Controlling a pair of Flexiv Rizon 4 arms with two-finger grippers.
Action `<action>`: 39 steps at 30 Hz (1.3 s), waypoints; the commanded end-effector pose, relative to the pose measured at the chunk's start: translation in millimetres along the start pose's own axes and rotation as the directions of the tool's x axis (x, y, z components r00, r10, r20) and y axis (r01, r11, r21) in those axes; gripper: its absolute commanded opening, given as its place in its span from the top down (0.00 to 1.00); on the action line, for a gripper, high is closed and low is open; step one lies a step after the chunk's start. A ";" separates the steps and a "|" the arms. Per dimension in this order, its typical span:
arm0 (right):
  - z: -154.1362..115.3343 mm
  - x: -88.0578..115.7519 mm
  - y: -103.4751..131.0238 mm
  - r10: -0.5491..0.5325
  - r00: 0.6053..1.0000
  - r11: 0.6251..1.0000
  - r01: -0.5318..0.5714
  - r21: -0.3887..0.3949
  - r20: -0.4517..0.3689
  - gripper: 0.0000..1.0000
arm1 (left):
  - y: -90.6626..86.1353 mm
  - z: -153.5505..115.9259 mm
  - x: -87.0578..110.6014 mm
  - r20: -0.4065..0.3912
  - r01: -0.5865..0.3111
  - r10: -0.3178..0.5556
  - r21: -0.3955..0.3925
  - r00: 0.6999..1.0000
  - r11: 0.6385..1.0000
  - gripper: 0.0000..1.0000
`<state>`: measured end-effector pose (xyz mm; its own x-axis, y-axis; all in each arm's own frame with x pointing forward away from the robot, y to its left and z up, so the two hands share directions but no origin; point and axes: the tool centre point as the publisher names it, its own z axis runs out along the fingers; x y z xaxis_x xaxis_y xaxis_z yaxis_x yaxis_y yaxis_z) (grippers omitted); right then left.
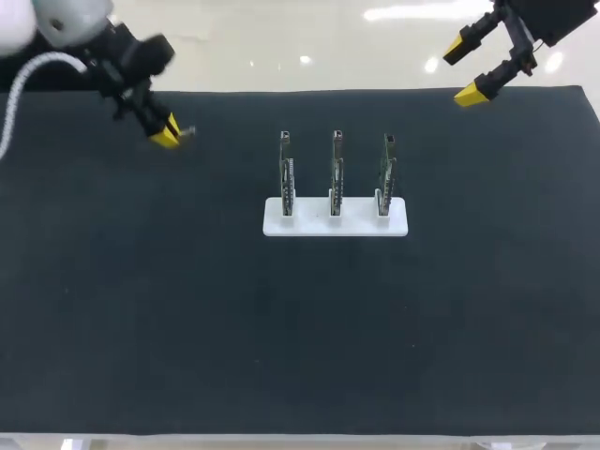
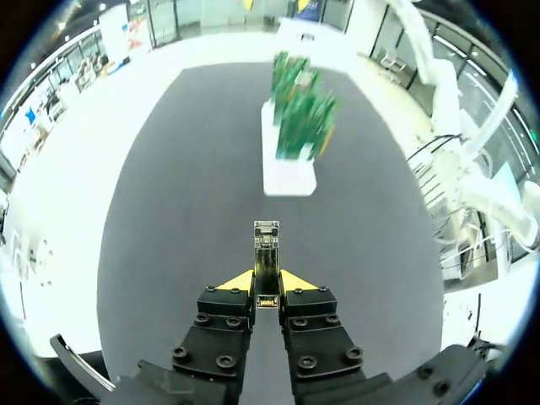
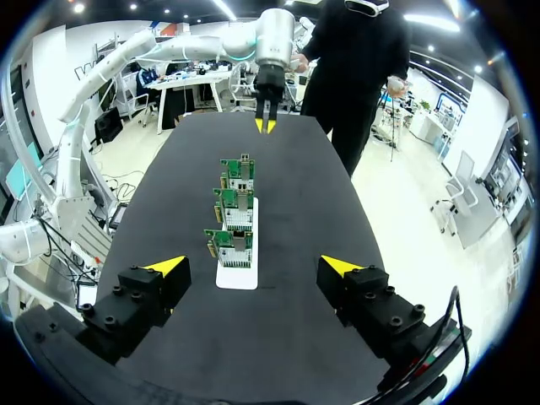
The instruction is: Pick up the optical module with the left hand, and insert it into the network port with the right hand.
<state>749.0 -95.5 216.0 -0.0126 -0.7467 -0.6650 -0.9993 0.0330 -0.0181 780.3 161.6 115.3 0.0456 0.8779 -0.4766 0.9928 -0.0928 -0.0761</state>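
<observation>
The right gripper (image 3: 253, 267) is seen with its fingers spread wide, well away from the white base (image 3: 238, 278). Three green boards (image 3: 234, 209) are stood in a row on the base. Well beyond the base, the left gripper (image 3: 265, 125) is held over the black table (image 3: 325, 198).

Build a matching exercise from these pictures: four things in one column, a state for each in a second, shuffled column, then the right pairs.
Things
1. left end effector
2. right end effector
3. module
4. base

States
a. open, holding nothing
b. shut on the module
c. white, carrying three upright green boards
d. clamped at one end, the other end jutting free

Pairs: 1-b, 2-a, 3-d, 4-c
</observation>
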 end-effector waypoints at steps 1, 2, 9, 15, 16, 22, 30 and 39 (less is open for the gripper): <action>0.4 -0.2 -0.7 -0.001 1.000 1.000 0.001 -0.001 0.001 0.00 | -25.0 -26.7 -10.2 0.110 -0.026 0.027 -0.018 0.994 1.000 1.00; 0.4 -0.2 -0.7 -0.001 1.000 1.000 0.001 -0.001 0.001 0.00 | -26.8 -28.3 -15.0 0.135 -0.031 0.033 -0.019 0.990 0.999 1.00; 0.4 -0.2 -0.7 -0.001 1.000 1.000 0.001 -0.001 0.001 0.00 | -37.6 -46.6 -49.7 0.304 -0.073 0.088 -0.060 0.949 0.996 1.00; 0.4 -0.2 -0.7 -0.001 1.000 1.000 0.001 -0.001 0.001 0.00 | -42.8 -62.2 -71.6 0.452 -0.109 0.144 -0.103 0.880 0.989 1.00; 0.4 -0.2 -0.7 -0.001 1.000 1.000 0.001 -0.001 0.001 0.00 | -43.9 -65.8 -74.8 0.478 -0.111 0.150 -0.108 0.865 0.988 1.00; 0.4 -0.2 -0.7 -0.001 1.000 1.000 0.001 -0.001 0.001 0.00 | -52.7 -83.3 -92.2 0.607 -0.154 0.211 -0.144 0.766 0.977 1.00; 0.4 -0.2 -0.7 -0.001 1.000 1.000 0.001 -0.001 0.001 0.00 | -56.4 -88.4 -100.7 0.646 -0.162 0.234 -0.171 0.727 0.972 1.00; 0.4 -0.2 -0.7 -0.001 1.000 1.000 0.001 -0.001 0.001 0.00 | -56.4 -88.4 -100.7 0.646 -0.162 0.234 -0.171 0.727 0.972 1.00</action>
<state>749.0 -95.5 216.0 -0.0126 -0.7467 -0.6650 -0.9993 0.0329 -0.0181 734.2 120.3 245.6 0.1920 0.3118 -0.9305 0.9720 -0.1911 0.1365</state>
